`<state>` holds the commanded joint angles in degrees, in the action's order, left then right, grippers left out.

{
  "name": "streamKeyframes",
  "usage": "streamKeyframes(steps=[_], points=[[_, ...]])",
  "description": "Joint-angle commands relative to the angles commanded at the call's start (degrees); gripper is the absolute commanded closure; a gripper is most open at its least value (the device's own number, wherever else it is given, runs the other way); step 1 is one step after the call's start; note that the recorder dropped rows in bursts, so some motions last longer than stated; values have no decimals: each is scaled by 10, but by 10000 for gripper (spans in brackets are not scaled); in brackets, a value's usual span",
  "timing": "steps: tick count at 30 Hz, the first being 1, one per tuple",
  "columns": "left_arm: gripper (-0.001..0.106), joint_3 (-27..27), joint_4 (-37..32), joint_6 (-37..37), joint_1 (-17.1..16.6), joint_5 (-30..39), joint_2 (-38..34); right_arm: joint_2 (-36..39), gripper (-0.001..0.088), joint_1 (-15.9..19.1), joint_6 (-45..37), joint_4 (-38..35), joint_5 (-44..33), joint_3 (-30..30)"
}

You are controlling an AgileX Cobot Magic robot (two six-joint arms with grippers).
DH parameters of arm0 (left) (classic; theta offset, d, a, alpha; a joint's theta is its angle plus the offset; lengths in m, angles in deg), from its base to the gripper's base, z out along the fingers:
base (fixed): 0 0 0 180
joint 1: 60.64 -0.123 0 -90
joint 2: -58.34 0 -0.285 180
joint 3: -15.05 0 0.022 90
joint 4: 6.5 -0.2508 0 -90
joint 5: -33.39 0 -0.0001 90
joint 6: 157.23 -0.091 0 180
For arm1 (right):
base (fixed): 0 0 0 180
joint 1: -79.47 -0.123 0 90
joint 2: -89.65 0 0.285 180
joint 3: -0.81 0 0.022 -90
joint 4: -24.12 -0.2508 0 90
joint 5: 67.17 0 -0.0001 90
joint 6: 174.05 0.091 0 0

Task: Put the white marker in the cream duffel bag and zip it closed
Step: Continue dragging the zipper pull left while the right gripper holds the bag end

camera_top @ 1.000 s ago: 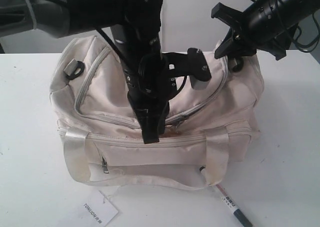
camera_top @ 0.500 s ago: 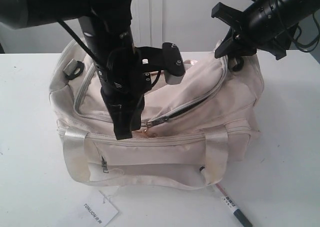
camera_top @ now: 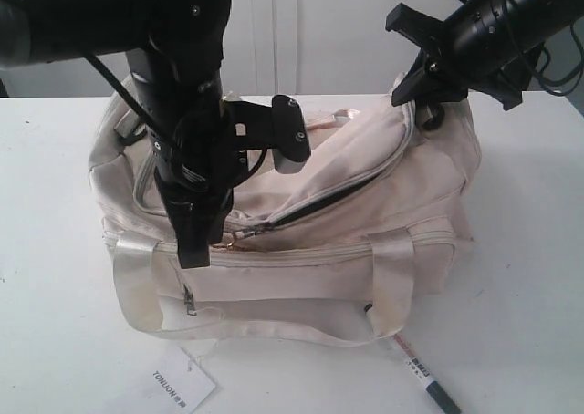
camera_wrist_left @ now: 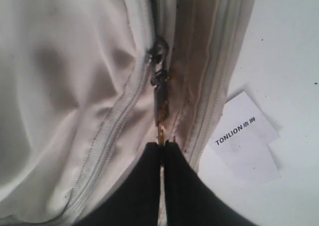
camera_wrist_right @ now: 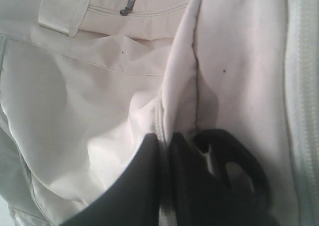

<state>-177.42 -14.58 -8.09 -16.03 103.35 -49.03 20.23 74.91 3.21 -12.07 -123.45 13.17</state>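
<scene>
At top zipper of cream duffel bag (camera_top: 365, 204), left gripper (camera_wrist_left: 162, 145) pinches shut on gold zipper pull (camera_wrist_left: 160, 106), set to drag it. Bag's end fabric clamped tight by right gripper (camera_wrist_right: 164, 139), likely bracing against pull. On table (camera_top: 529, 277), outside bag, lies white marker (camera_top: 422, 374).

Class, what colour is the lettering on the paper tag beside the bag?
Black; the paper tag shows best in the left wrist view.

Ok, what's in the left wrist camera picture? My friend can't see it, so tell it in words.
Two black fingers pinch the gold zipper pull of a cream duffel bag, seen from close up. Beside the bag, a white paper tag printed TONLION lies on the white table.
</scene>
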Motion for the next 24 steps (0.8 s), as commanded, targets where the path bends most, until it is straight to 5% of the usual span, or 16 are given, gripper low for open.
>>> streamKeyframes(steps=[6,24], points=[[1053,0,-51,45,0,0,10,0,868,0,0,0,0,0],[1053,1,-57,87,0,0,16,0,868,1,0,16,8,0]])
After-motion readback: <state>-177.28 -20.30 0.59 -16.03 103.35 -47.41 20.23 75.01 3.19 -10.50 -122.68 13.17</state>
